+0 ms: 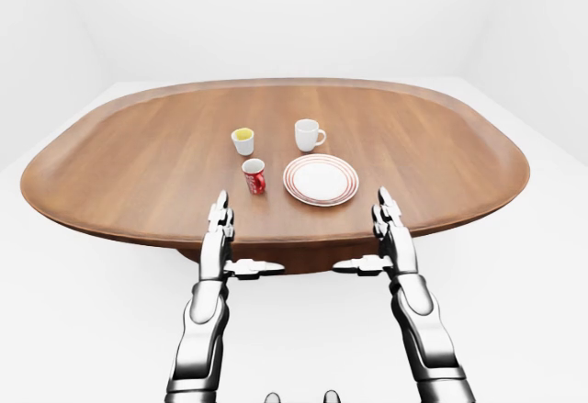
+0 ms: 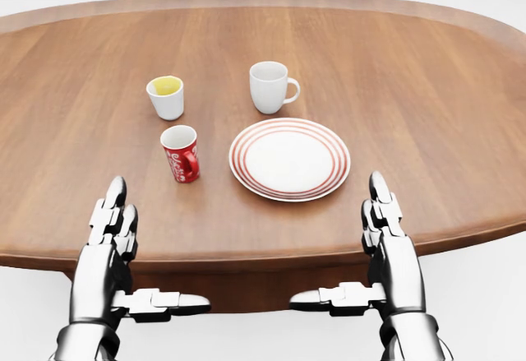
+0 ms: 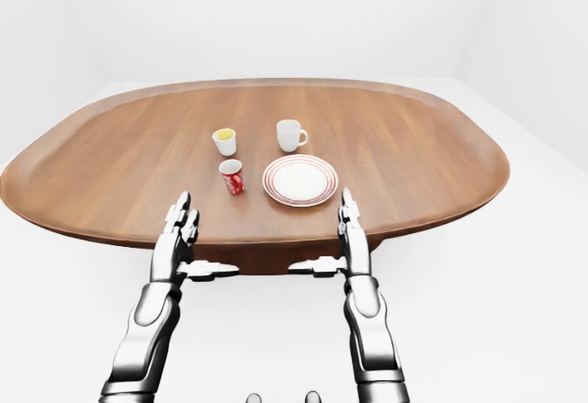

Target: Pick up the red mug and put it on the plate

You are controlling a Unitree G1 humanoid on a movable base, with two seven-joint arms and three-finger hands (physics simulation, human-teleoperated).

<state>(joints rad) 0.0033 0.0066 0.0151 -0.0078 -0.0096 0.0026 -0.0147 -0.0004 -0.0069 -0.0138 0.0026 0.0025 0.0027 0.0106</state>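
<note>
While both hands [image 2: 115,250] [image 2: 386,242] hover with fingers spread and empty, a careless reach may topple the red mug [image 2: 181,154] just beside the plate [image 2: 329,182].

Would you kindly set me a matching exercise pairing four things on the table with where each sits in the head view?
Things:
1. red mug
2. white mug
3. small white cup with yellow inside
4. red-ringed plate

Places in the head view:
A. above the plate, handle pointing right
B. right of the red mug, nothing on it
C. top left of the group, above the red mug
D. just left of the plate, nearest the left hand

Pairs: 1-D, 2-A, 3-C, 4-B
</note>
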